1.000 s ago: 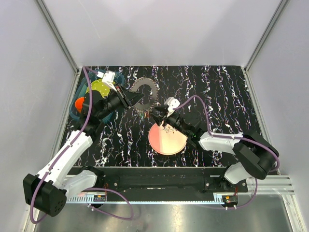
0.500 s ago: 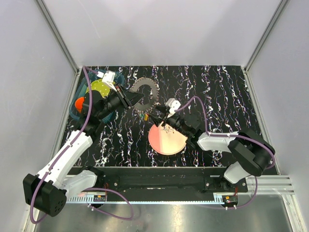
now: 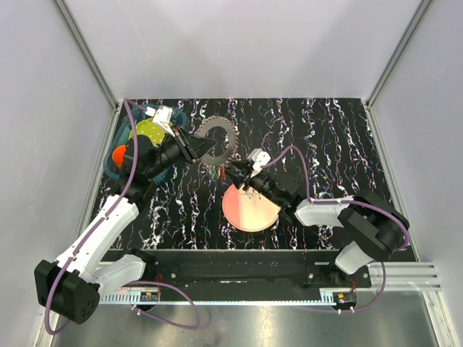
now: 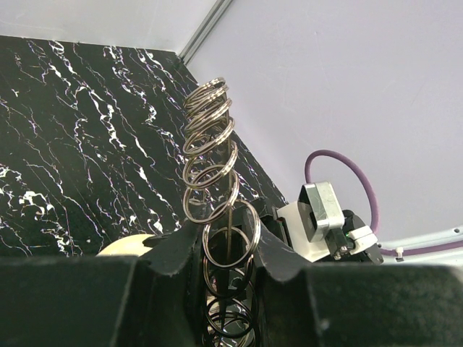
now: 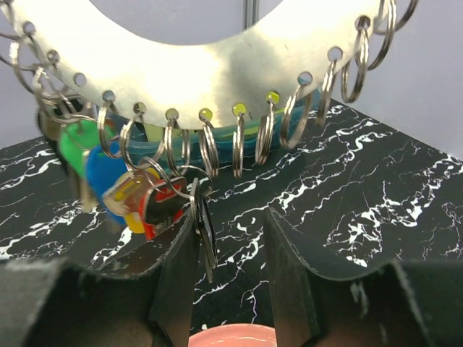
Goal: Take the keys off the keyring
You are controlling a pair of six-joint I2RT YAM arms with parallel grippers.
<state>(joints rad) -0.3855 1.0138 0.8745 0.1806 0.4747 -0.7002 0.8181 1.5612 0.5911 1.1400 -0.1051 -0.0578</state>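
The flat silvery perforated keyring runs off the right wrist view's top edge; the round pink plate is a sliver at its bottom. From above, the colour-headed keys are too small to count.

From where I stand, the table shows a black top veined with white, like marble. A pale grey back wall and two side walls of the same grey close it in, joined at the far corners by slanting aluminium struts. Soft, even light falls brightest high on the back wall. A black rail runs along the table's near edge, and beyond it lies a brushed metal sheet
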